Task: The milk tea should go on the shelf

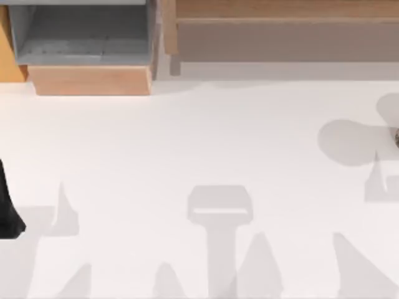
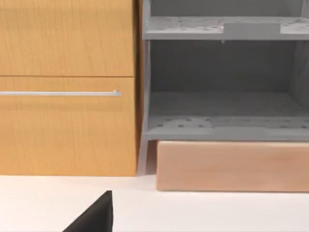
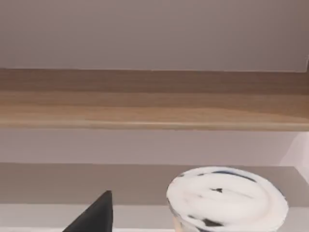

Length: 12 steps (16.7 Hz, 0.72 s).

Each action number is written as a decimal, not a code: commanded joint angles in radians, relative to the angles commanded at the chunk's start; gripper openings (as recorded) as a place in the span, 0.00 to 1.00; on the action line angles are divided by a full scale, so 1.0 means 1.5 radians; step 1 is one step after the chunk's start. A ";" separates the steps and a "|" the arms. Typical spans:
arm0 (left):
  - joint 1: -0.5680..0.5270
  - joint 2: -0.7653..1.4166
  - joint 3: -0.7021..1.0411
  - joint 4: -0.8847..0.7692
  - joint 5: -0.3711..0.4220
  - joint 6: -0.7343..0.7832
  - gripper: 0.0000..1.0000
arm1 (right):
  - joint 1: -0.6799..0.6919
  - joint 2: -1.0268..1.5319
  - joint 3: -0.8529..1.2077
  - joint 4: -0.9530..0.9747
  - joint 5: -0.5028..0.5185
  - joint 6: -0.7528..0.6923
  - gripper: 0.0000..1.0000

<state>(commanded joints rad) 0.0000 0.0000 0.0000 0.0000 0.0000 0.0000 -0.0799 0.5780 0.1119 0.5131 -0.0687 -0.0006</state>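
White table (image 1: 187, 137); shelf (image 1: 280, 12) at back right, milk tea (image 3: 227, 200) before it; pincer state: cannot tell.

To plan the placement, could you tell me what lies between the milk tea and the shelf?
Nothing: in the right wrist view, the stretch between the milk tea and the shelf is bare.

A: Surface? White table (image 1: 199, 156).
B: What is set on it?
A: Shelf (image 1: 280, 18) at the far edge, right of centre. Wooden box (image 1: 87, 47) with grey inside is placed left.
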 joint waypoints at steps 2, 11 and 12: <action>0.000 0.000 0.000 0.000 0.000 0.000 1.00 | -0.012 0.144 0.013 0.103 -0.010 -0.001 1.00; 0.000 0.000 0.000 0.000 0.000 0.000 1.00 | -0.045 0.656 0.038 0.457 -0.032 -0.011 1.00; 0.000 0.000 0.000 0.000 0.000 0.000 1.00 | -0.046 0.680 0.038 0.478 -0.032 -0.012 1.00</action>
<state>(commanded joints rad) 0.0000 0.0000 0.0000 0.0000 0.0000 0.0000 -0.1491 1.5986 0.1694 1.2295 -0.1170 -0.0194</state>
